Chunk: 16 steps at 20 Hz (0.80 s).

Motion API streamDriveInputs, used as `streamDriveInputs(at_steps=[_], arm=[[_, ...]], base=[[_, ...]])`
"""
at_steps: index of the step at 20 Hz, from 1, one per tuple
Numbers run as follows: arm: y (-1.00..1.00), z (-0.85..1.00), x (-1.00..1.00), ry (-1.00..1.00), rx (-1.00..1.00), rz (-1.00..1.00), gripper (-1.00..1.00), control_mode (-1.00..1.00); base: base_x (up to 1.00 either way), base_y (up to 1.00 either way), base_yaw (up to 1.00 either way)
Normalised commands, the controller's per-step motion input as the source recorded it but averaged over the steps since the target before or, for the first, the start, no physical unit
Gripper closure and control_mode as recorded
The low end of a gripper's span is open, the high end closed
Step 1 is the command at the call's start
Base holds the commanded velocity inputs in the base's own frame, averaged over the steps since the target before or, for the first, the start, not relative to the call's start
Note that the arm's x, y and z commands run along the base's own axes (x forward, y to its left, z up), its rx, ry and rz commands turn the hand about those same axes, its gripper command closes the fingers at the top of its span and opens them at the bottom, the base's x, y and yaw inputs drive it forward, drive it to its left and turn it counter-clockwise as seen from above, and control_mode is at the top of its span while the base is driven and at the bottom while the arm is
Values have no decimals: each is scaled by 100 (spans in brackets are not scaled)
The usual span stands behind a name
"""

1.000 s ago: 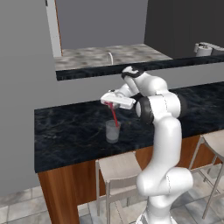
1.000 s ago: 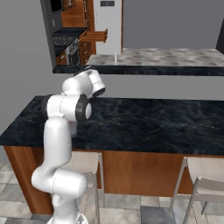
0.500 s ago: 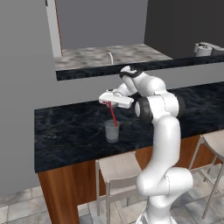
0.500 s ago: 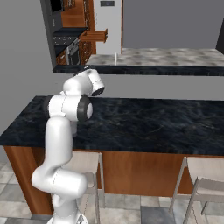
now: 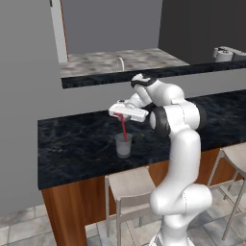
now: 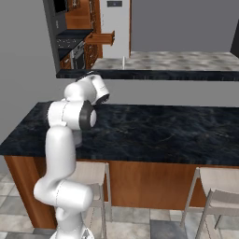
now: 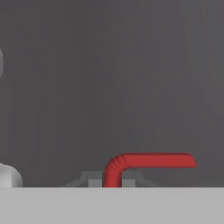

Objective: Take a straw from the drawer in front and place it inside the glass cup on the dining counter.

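The left base view looks from behind and left of the white jointed arm [image 5: 175, 144], forward and down, at middling range, over the long black veined stone dining counter [image 5: 77, 149] with its reddish-brown wooden base. On it stands the small clear greyish glass cup [image 5: 123, 145], with the gripper holding the thin bright red straw [image 5: 123, 127] at its mouth.

The right base view faces the same counter [image 6: 158, 130] and arm [image 6: 65, 140] from behind and right. Both views also share the black veined ledge [image 6: 140, 60] beyond.

The hand view sits very close, facing a plain grey surface, probably the wall; the straw's bent tip [image 7: 148, 161] crosses its lower edge.
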Motion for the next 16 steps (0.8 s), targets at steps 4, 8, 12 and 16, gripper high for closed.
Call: streamDriveInputs(at_steps=[4, 8, 12, 16], arm=[[0, 29, -20, -6, 4, 0, 100, -100], [0, 27, 0, -9, 3, 0, 100, -100], [0, 11, 8, -6, 1, 0, 100, -100], [-3, 0, 10, -2, 0, 0, 100, -100]], base=[[0, 0, 0], [0, 0, 0], [0, 0, 0], [0, 0, 0]])
